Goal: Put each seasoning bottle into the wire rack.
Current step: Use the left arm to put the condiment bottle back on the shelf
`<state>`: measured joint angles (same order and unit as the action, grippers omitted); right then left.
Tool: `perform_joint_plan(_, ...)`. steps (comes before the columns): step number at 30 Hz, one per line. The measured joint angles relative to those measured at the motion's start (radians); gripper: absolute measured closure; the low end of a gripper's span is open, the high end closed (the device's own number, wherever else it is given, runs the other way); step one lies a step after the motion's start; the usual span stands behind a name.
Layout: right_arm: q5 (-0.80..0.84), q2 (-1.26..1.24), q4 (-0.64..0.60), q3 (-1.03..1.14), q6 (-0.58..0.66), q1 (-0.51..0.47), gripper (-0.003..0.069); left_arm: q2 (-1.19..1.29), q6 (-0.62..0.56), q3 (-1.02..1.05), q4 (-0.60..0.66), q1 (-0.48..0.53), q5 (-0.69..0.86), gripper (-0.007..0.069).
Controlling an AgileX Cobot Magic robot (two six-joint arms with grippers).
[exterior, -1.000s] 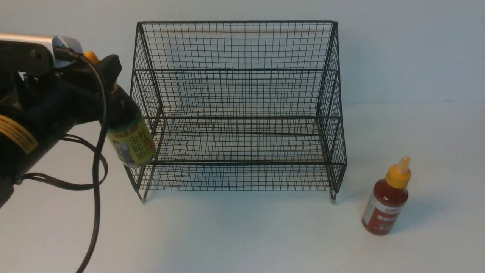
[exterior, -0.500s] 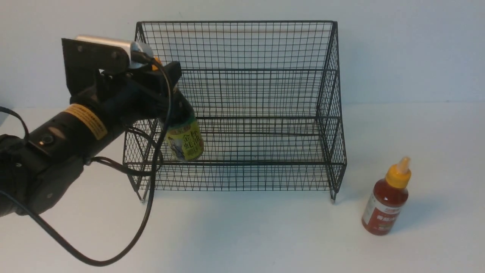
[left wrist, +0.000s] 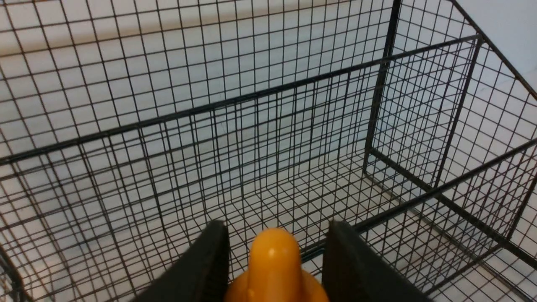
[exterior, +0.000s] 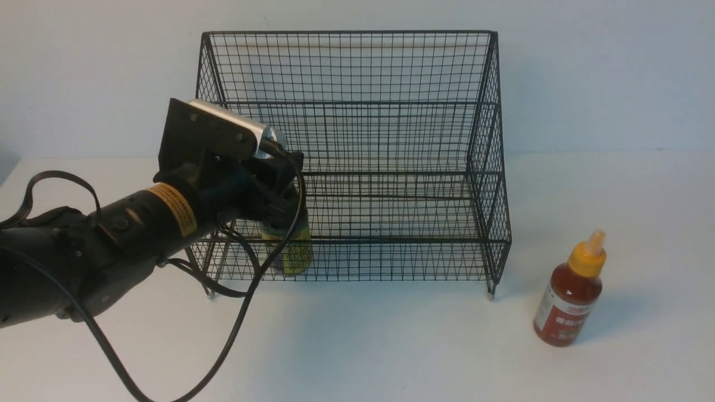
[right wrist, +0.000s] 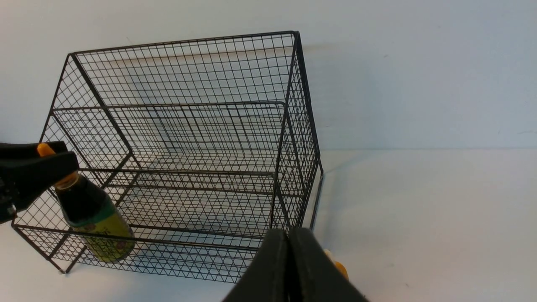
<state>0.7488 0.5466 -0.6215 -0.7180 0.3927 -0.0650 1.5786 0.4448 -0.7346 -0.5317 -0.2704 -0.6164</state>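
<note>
My left gripper (exterior: pixel 282 192) is shut on the neck of the dark sauce bottle (exterior: pixel 291 255) with the yellow-green label. It holds the bottle upright inside the front lower tier of the black wire rack (exterior: pixel 357 67), near its left end. In the left wrist view the orange cap (left wrist: pixel 275 262) stands between the two black fingers, with the rack (left wrist: pixel 377 105) all around. The right wrist view shows that bottle (right wrist: pixel 98 224) leaning slightly in the rack (right wrist: pixel 188 71). The red sauce bottle (exterior: pixel 570 301) stands on the table right of the rack. My right gripper (right wrist: pixel 288 235) is shut and empty.
The white table (exterior: pixel 363 346) lies in front of the rack and a pale wall behind it. The left arm's black cable (exterior: pixel 234 329) hangs down before the rack's left front foot. An orange cap tip (right wrist: pixel 339 268) peeks from behind the right fingers.
My left arm has moved right and down with the dark bottle, from beside the rack's left side, over the front rail, into the lower tier. The red bottle has not moved.
</note>
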Motion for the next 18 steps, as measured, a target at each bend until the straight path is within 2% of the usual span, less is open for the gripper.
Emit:
perform_joint_plan(2,0.0,0.0,0.0,0.0,0.0,0.0,0.0673,0.001,0.001,-0.001,-0.001,0.0,0.001,0.0349)
perform_joint_plan(4,0.0,0.0,0.0,0.0,0.0,0.0,0.0673,0.002,0.001,-0.003,-0.003,0.0,0.005,0.0306)
perform_joint_plan(7,-0.009,0.0,0.0,0.0,0.03,0.0,0.0673,-0.003,0.001,-0.003,-0.004,0.0,0.013,0.0172)
perform_joint_plan(11,-0.034,0.012,-0.02,0.0,0.118,0.0,0.0673,-0.05,0.005,-0.003,-0.003,0.0,0.042,0.0092)
perform_joint_plan(13,-0.039,0.031,-0.055,0.0,0.176,0.0,0.0673,-0.087,0.007,-0.003,-0.003,0.0,0.071,0.0072)
perform_joint_plan(14,-0.038,0.061,-0.123,0.0,0.254,0.0,0.0673,-0.151,0.013,-0.003,-0.005,0.0,0.121,0.0069)
perform_joint_plan(18,-0.024,0.161,-0.307,0.0,0.439,0.0,0.0673,-0.278,0.072,-0.003,-0.012,0.0,0.277,0.0103)
